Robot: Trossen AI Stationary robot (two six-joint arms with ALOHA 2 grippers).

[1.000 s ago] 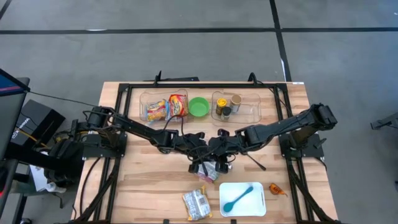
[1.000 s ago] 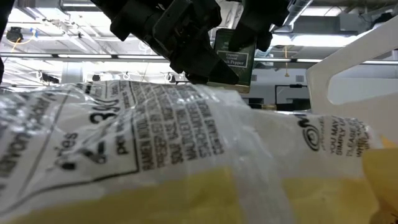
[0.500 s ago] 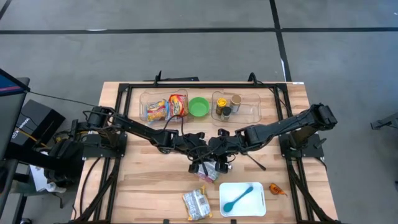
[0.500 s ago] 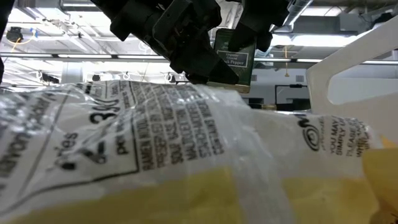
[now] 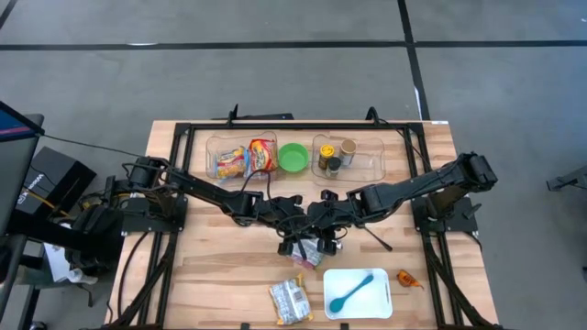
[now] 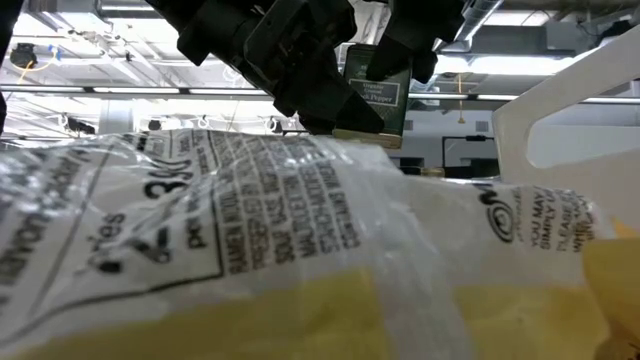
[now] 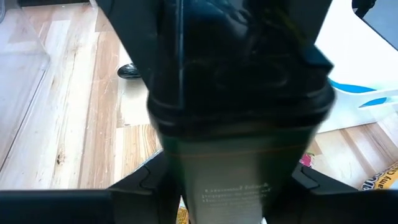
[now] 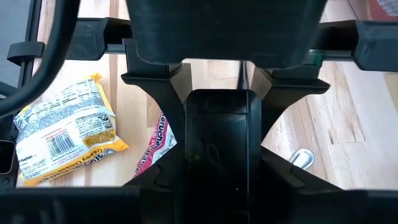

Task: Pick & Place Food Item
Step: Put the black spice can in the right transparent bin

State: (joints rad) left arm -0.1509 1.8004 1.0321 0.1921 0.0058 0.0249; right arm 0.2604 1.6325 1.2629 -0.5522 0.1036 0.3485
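Pepper tin (image 6: pixel 375 95), a dark green container labelled "Pepper", hangs above the wooden surface (image 5: pixel 220 266) at mid-table, caught between our two grippers. Going left to right in the high view: a clear bin with snack packets (image 5: pixel 246 158), a green bowl (image 5: pixel 293 157), a second clear bin with jars (image 5: pixel 337 156). Our left gripper (image 5: pixel 295 243) meets the tin from the left, its fingers spread around the body; our right gripper (image 5: pixel 323 240) pinches the tin's black cap. Nearer the front lie a yellow ramen packet (image 5: pixel 290 301), a white tray (image 5: pixel 378 302) holding a blue spoon (image 5: pixel 351 292), and an orange wrapper (image 5: pixel 409 279).
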